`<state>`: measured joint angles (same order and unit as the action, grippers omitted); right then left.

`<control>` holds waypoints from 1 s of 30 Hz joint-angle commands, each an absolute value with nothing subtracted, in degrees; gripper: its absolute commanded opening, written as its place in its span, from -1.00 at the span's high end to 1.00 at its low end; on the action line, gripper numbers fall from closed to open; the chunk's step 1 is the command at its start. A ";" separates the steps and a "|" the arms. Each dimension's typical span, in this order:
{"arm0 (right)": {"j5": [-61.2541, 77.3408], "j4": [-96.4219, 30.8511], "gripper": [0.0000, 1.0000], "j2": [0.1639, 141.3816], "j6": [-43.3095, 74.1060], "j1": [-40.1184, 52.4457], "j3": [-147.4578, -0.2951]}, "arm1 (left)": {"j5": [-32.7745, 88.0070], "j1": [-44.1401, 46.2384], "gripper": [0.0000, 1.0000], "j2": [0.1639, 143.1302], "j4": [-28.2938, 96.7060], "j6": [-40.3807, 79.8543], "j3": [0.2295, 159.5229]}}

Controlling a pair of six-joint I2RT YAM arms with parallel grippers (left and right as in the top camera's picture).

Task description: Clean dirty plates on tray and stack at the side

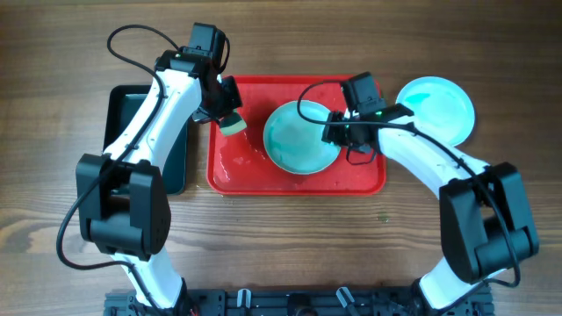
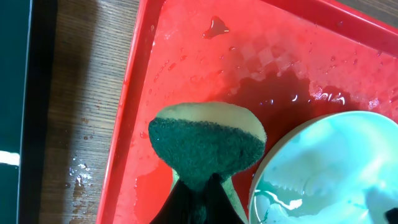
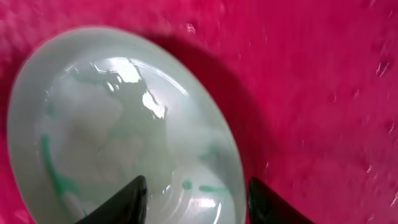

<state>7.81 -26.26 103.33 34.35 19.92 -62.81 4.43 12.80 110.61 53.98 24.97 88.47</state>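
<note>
A pale turquoise plate with teal-green smears lies on the wet red tray. My left gripper is shut on a green-and-yellow sponge held over the tray just left of the plate. The left wrist view shows the gripper, the sponge, the plate and the tray. My right gripper is at the plate's right edge. In the right wrist view its fingers are open and straddle the rim of the plate above the tray. Another turquoise plate lies on the table at the right.
A dark green tray sits left of the red tray, partly under my left arm; its edge also shows in the left wrist view. Water drops lie on the wooden table beside the red tray.
</note>
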 commanded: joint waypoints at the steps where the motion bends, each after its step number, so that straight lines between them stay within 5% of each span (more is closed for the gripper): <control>1: 10.22 -23.24 0.15 105.49 27.73 17.72 -63.11 | 5.10 13.02 0.92 109.51 53.76 25.98 89.47; 12: 12.05 -23.35 0.91 111.98 27.27 17.43 -67.61 | 5.08 13.17 0.92 109.51 53.19 25.93 89.47; 30: 11.49 -23.99 0.91 111.98 30.63 17.43 -67.61 | -5.89 24.95 0.92 115.66 32.40 24.08 79.81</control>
